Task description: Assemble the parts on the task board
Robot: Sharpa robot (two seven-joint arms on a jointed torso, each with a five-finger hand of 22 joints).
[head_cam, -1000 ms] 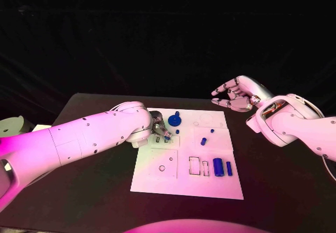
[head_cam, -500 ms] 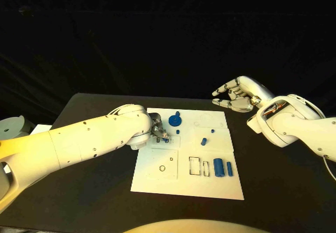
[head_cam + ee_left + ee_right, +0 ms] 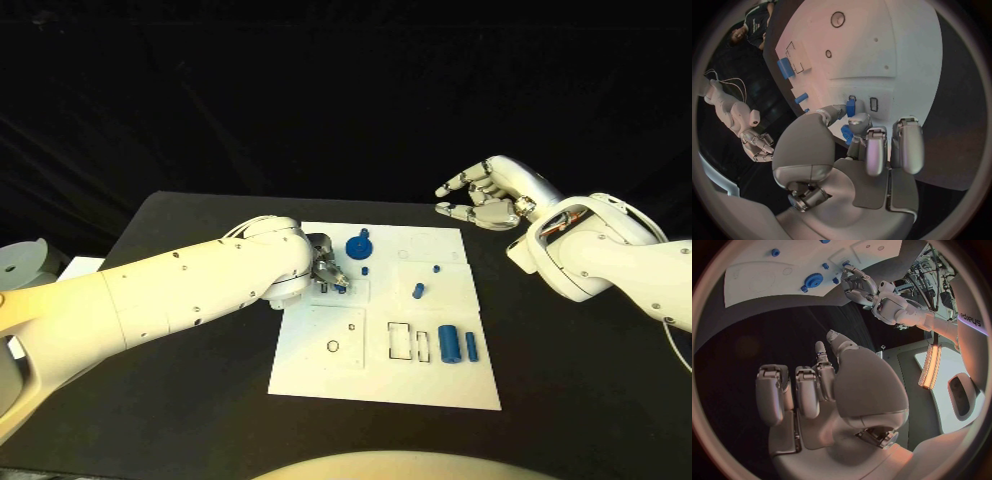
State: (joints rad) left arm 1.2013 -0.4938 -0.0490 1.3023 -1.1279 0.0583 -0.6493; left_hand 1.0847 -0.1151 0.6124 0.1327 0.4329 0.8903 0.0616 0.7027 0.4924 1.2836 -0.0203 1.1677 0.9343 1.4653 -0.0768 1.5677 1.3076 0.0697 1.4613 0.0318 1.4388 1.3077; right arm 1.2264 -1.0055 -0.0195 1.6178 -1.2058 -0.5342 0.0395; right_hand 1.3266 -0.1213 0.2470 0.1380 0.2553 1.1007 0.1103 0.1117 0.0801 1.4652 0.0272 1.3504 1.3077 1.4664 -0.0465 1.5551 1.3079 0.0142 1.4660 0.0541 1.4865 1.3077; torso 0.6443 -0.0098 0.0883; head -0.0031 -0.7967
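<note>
The white task board [image 3: 387, 372] lies in the middle of the black table. My left hand [image 3: 326, 268] is above its far-left part, over two small slots. Thumb and a finger pinch a small blue part [image 3: 851, 106] that stands in one slot; the slot beside it [image 3: 874, 103] is bare. A blue gear [image 3: 359, 247] lies just behind the hand. My right hand [image 3: 488, 198] hangs above the table past the board's far right corner, fingers loosely bent and apart from the thumb, holding nothing.
On the board lie a short blue peg [image 3: 420, 292], a thick blue cylinder [image 3: 450, 343] and a thin one [image 3: 472, 346], beside two rectangular recesses [image 3: 401, 341]. A round hole [image 3: 333, 346] sits near the left edge. A grey object [image 3: 22, 260] stands off the table's left.
</note>
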